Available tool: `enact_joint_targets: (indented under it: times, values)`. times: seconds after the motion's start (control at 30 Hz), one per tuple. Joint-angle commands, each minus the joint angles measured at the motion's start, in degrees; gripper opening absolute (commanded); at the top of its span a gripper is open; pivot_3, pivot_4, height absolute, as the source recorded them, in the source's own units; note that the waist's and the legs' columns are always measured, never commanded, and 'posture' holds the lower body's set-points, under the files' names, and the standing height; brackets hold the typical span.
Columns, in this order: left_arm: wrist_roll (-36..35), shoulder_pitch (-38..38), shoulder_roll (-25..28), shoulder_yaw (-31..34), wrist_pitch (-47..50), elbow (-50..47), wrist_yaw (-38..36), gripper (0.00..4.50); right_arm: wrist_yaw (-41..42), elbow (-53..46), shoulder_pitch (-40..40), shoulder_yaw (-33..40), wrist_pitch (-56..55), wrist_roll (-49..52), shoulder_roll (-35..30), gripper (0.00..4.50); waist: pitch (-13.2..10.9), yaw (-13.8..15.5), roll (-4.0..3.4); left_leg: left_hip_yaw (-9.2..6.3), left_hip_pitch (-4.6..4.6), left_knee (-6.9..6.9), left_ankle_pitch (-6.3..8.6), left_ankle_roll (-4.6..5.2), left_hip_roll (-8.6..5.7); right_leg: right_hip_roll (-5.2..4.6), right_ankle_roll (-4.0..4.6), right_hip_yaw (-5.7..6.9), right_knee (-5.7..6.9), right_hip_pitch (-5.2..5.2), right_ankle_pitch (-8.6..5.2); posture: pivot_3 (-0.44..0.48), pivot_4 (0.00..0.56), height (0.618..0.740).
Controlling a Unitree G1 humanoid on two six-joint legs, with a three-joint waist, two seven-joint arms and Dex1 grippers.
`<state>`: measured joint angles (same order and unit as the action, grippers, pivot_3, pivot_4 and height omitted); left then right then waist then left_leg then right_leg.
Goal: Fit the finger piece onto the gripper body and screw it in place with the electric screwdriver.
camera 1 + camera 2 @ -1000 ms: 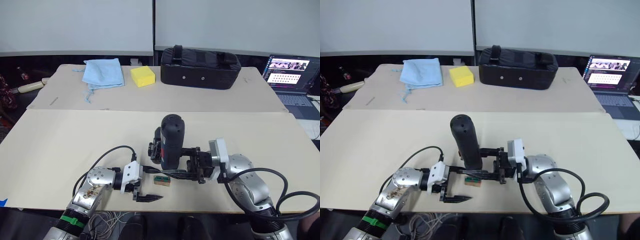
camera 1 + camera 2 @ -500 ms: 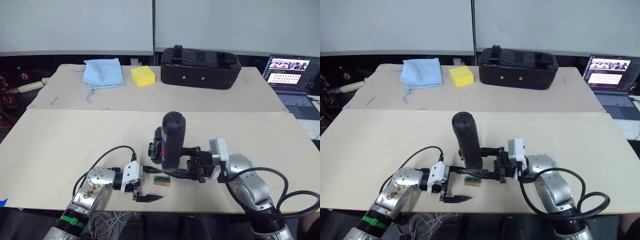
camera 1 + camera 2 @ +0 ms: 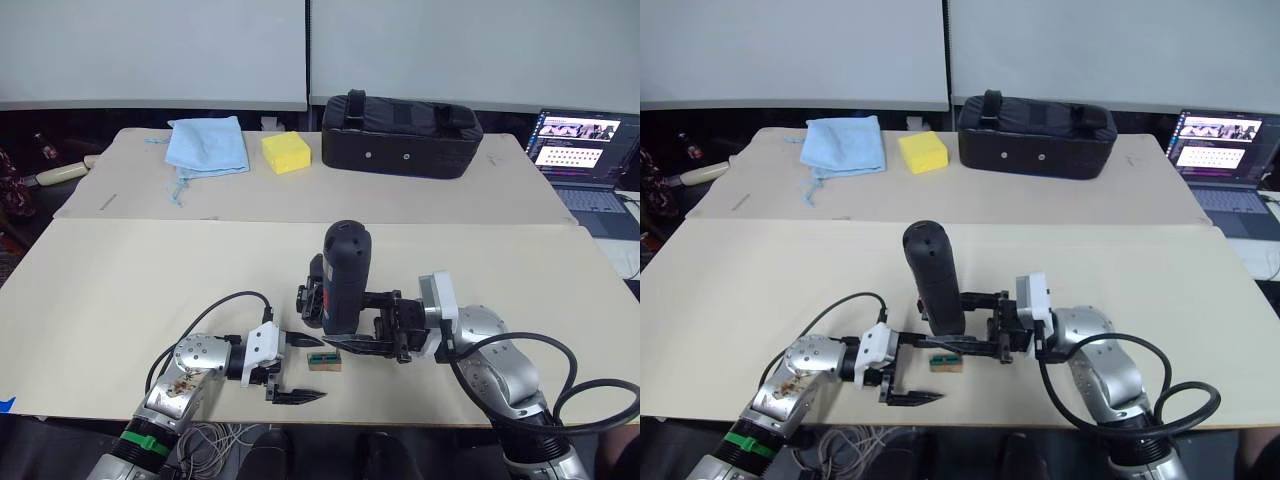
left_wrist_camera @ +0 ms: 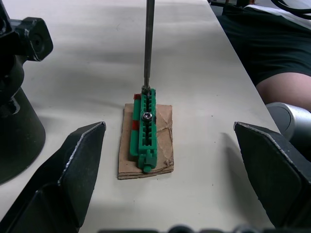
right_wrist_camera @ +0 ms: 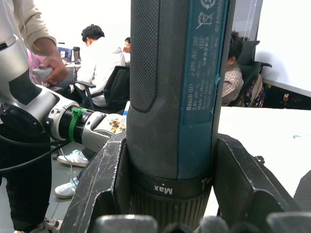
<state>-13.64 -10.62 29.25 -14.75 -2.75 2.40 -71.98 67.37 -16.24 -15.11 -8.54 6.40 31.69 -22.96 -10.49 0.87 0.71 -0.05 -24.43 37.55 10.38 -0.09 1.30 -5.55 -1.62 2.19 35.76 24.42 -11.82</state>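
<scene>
Silver arms, black cables, black pointed fingers [image 4: 68, 179].

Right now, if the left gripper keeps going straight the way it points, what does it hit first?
Probably the small green holder on its cardboard scrap, dead ahead between the open fingers of the left gripper. The electric screwdriver has its bit resting on the holder's far end. Depth is a guess.

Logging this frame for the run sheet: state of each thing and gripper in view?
electric screwdriver: upright, bit on the green holder.
right gripper: shut on electric screwdriver.
left gripper: open, empty.
green screw holder: on cardboard, one screw in it.
laptop: open, screen lit.
</scene>
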Motion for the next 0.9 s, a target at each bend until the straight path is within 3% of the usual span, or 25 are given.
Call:
enact_joint_targets:
  times: [0.03, 0.9]
  values:
    - [0.4, 0.9, -0.4, -1.4, 0.0, 1.3, -0.2, 4.50, -0.2, -1.5, -0.9, 1.1, -0.4, 1.7, 0.1, 1.93, 0.0, 0.0, 0.00, 0.00, 0.00, 0.00, 0.00, 0.00, 0.00, 0.00, 0.00, 0.00, 0.00, 0.00, 0.00, 0.000, 0.150, 0.740]
    - [0.6, 0.8, -0.2, -1.5, -0.6, 1.8, -0.3, 4.50, 0.6, -2.0, -0.2, 1.2, 1.3, 3.3, -0.9, 1.93, 0.0, 0.0, 0.00, 0.01, 0.02, -0.07, 0.00, 0.00, 0.00, 0.00, 0.00, 0.00, -0.02, 0.00, 0.00, 0.000, 0.150, 0.740]
